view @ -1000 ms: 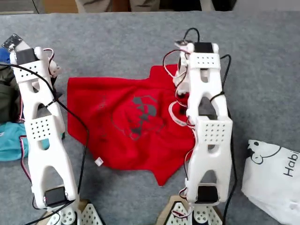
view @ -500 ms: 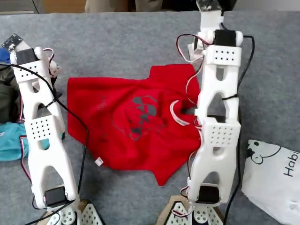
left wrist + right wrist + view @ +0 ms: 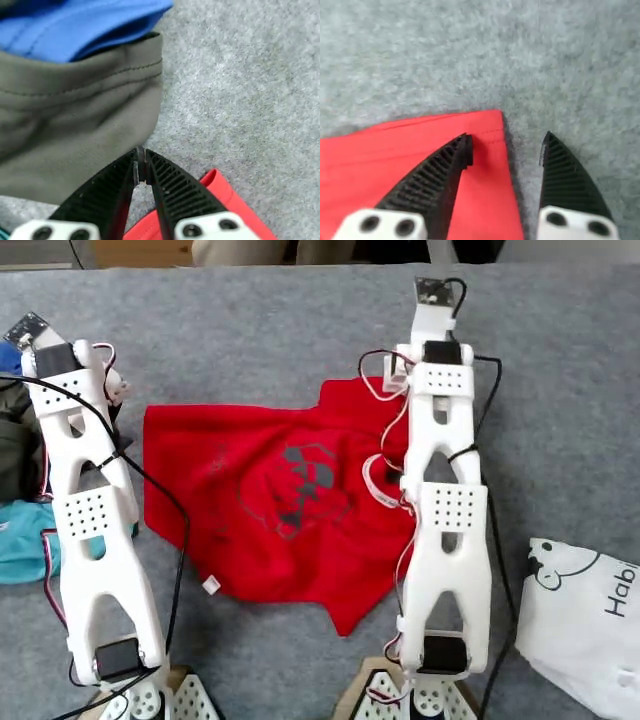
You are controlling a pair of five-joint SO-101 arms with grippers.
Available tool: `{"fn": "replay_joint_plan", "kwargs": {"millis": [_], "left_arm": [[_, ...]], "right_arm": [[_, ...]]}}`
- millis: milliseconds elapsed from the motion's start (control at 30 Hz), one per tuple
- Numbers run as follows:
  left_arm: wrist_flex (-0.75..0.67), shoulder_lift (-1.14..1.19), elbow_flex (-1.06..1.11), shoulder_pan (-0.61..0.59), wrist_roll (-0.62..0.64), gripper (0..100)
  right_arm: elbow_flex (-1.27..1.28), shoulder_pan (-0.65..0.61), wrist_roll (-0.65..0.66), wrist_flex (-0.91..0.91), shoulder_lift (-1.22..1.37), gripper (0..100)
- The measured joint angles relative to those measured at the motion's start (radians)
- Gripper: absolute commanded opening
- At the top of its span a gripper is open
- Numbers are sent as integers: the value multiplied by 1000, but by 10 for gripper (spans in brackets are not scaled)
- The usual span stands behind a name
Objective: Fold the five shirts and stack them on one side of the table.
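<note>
A red shirt (image 3: 270,500) with a dark print lies partly spread in the middle of the grey table. My right gripper (image 3: 506,146) is open over the shirt's far right corner (image 3: 485,125), one finger above the red cloth, the other above bare table. My left gripper (image 3: 142,167) is shut with nothing in it, between the red shirt's far left corner (image 3: 220,187) and an olive shirt (image 3: 70,120). A blue shirt (image 3: 75,25) lies beyond the olive one. In the high view a teal shirt (image 3: 22,540) lies at the left edge and a white bag (image 3: 585,625) at the right.
The left arm (image 3: 85,490) stretches along the table's left side, the right arm (image 3: 440,510) over the red shirt's right part. Dark garments (image 3: 15,450) are piled at the left edge. Bare grey table (image 3: 250,330) lies beyond the red shirt.
The right arm swung out to the far right half a second ago and has come back, its gripper now at the shirt's far right corner. The left arm has not moved.
</note>
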Motion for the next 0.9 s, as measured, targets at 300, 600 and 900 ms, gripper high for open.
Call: {"fn": "replay_joint_plan", "kwargs": {"millis": [300,600,900], "left_arm": [[0,0,0,0,-34,19],[0,0,0,0,-34,19],[0,0,0,0,-34,19]], "right_arm": [[0,3,-3,-3,6,87],[-32,18,-3,-9,41,5],[-132,18,-3,-9,41,5]]}}
